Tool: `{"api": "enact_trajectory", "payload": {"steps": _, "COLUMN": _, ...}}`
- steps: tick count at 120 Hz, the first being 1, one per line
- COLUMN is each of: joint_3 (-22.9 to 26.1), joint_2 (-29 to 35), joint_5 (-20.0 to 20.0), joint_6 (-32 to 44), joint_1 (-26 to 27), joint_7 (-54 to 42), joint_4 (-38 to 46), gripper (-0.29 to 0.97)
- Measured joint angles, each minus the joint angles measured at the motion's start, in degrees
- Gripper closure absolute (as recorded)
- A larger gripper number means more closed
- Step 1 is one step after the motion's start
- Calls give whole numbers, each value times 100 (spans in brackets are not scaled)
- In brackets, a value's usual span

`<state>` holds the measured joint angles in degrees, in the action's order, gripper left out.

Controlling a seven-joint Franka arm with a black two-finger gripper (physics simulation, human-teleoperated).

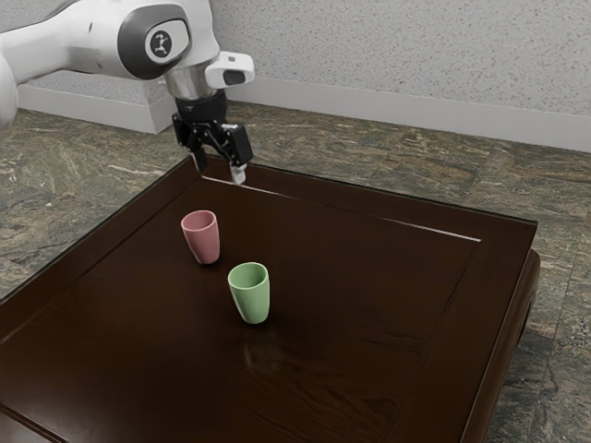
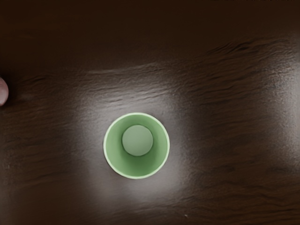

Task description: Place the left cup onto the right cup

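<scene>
Hanging above the table (image 1: 369,305), the gripper (image 1: 219,171) has its two black fingers spread apart with nothing between them; it holds nothing and touches nothing. The grey joint cap (image 1: 160,41) on the white arm bears a small round emblem, too small to read as lettering.

Looking straight down from the hand, the wrist view centres on the green cup (image 2: 136,145). It stands upright with its mouth up, and its round pale bottom is plainly visible inside. A sliver of the pink cup (image 2: 2,91) shows to one side of the green cup, apart from it, with bare dark wood (image 2: 234,70) between them.

In the exterior view the green cup (image 1: 249,292) stands upright on the tabletop. The pink cup (image 1: 200,236), also upright with its mouth up, is near it, toward the exterior view's left and a little farther back, not touching. Open tabletop spreads around the green cup on every side, widest toward the exterior view's right. A raised rim (image 1: 369,198) runs along the table's edges, well away from the green cup. Beyond it lie a stone-patterned floor (image 1: 74,157) and a pale wall (image 1: 416,46).
</scene>
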<state>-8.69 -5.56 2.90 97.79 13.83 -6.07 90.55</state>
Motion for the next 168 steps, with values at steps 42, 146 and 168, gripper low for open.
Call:
{"api": "enact_trajectory", "payload": {"steps": 42, "joint_3": -129, "joint_2": 204, "joint_5": -8, "joint_6": 62, "joint_1": 56, "joint_7": -127, "joint_4": 424, "gripper": 0}}
{"api": "enact_trajectory", "payload": {"steps": 146, "joint_3": -624, "joint_2": -1509, "joint_5": -23, "joint_6": 1260, "joint_1": -623, "joint_7": -775, "joint_4": 47, "gripper": 0}}
{"api": "enact_trajectory", "payload": {"steps": 168, "joint_3": -625, "joint_2": -1799, "joint_5": 17, "joint_6": 1505, "joint_1": -728, "joint_7": -880, "joint_4": -66, "gripper": 19}}
